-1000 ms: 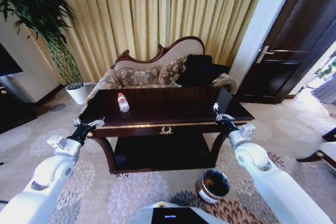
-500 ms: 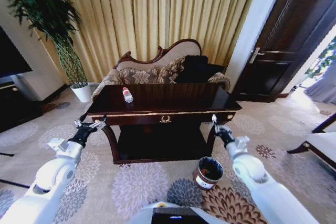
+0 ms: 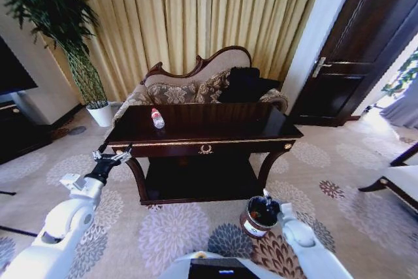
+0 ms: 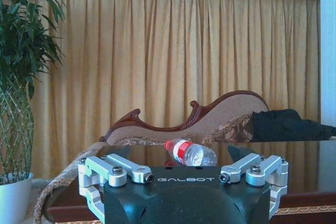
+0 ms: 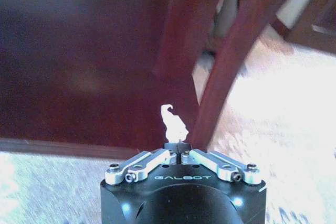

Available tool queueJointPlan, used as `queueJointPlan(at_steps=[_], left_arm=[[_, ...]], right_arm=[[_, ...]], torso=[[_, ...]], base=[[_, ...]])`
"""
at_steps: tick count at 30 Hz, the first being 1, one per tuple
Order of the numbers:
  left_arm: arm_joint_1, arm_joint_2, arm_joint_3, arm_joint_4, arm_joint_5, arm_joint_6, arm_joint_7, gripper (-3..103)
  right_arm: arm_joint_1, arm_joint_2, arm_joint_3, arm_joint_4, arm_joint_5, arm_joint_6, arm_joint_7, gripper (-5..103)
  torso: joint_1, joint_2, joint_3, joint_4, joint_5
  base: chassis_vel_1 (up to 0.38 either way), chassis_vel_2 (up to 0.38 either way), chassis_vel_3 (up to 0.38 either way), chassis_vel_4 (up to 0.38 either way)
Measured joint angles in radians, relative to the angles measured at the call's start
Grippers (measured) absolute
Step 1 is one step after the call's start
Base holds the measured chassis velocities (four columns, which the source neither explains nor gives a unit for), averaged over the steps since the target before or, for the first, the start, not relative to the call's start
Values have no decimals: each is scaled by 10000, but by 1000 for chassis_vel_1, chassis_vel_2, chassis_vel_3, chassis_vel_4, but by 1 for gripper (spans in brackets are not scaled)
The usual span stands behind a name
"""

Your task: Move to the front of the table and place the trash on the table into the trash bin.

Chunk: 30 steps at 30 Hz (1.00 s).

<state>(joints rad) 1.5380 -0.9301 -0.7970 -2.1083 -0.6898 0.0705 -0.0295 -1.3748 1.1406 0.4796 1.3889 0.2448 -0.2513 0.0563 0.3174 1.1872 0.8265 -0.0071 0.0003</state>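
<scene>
Gold curtains hung behind the dark table (image 3: 215,136), where a bottle (image 3: 156,118) lay near its left end, while the right gripper (image 3: 266,198), pinched on what looked like a white paper scrap (image 5: 174,124), hovered over the bin (image 3: 258,215) and the left gripper (image 3: 110,156) waited spread wide by the table's left corner.

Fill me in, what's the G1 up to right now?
It is clearing a table. The right gripper is shut on a white paper scrap and sits low over the trash bin on the carpet by the table's front leg. The left gripper is open, held off the table's left front corner. A plastic bottle lies on the tabletop.
</scene>
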Motion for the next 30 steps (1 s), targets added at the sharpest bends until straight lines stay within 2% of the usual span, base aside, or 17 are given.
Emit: queueJointPlan(at_steps=[7,10,11,13,15,16,17,18,20,22,23,24,25,26,28,29,30], left_arm=[[165,-23,-127,-107,-4,14,-54,100],[179,14,-148,-110,-20,25,-92,100],[179,14,-148,-110,-20,25,-92,100],[173,33,-129,-107,-21,29,-98,100],[170,34,-112,-112,-21,35,-99,100],[164,34,-99,-126,-20,39,-99,100],[159,32,-88,-148,-18,46,-100,100],[159,32,-88,-148,-18,46,-100,100],[158,22,-81,-196,-17,64,-102,100],[158,22,-81,-205,-16,67,-104,100],[158,21,-81,-211,-15,72,-116,100],[154,19,-81,-212,-14,76,-127,100],[154,19,-81,-212,-14,76,-127,100],[150,9,-80,-213,-10,79,-144,100],[151,-5,-80,-216,10,83,-176,100],[152,-33,-80,-248,57,91,-254,100],[152,-33,-80,-248,57,91,-254,100]], right_arm=[[574,239,-82,-996,-502,33,240,-3],[626,254,-142,-1060,-637,19,323,12],[626,254,-142,-1060,-637,19,323,12],[645,223,-147,-1050,-670,19,338,22],[667,215,-139,-1038,-667,19,359,22],[695,202,-108,-1023,-637,15,378,33],[722,183,-79,-1015,-599,12,404,38],[722,183,-79,-1015,-599,12,404,38],[742,112,-58,-1009,-559,20,433,50],[744,83,-52,-1005,-551,46,436,50],[768,34,-28,-969,-518,159,461,61],[789,2,5,-871,-449,314,497,66],[789,2,5,-871,-449,314,497,66],[802,-48,38,-670,-277,502,530,71],[780,-127,76,-271,12,644,540,71],[740,-255,151,469,468,733,586,82],[740,-255,151,469,468,733,586,82]], torso=[[2,-2,0,5,0],[2,-1,0,2,-1],[2,-1,0,2,-1],[2,-2,0,0,-1],[2,-1,1,1,0],[2,-2,1,2,0],[2,-2,0,2,0],[2,-2,0,2,0],[2,-1,0,2,0],[1,-2,0,2,0],[2,-1,1,0,0],[2,-2,1,0,2],[2,-2,1,0,2],[2,-2,0,2,3],[2,-2,1,0,5],[2,-2,1,1,2],[2,-2,1,1,2]], base=[[0,0,0,0],[0,0,0,0],[0,0,0,0],[0,0,0,0],[0,0,0,0],[0,0,0,0],[0,0,0,0],[0,0,0,0],[0,0,0,0],[0,0,0,0],[0,0,0,0],[0,0,0,0],[0,0,0,0],[0,0,0,0],[0,0,0,0],[0,0,0,0],[0,0,0,0]])
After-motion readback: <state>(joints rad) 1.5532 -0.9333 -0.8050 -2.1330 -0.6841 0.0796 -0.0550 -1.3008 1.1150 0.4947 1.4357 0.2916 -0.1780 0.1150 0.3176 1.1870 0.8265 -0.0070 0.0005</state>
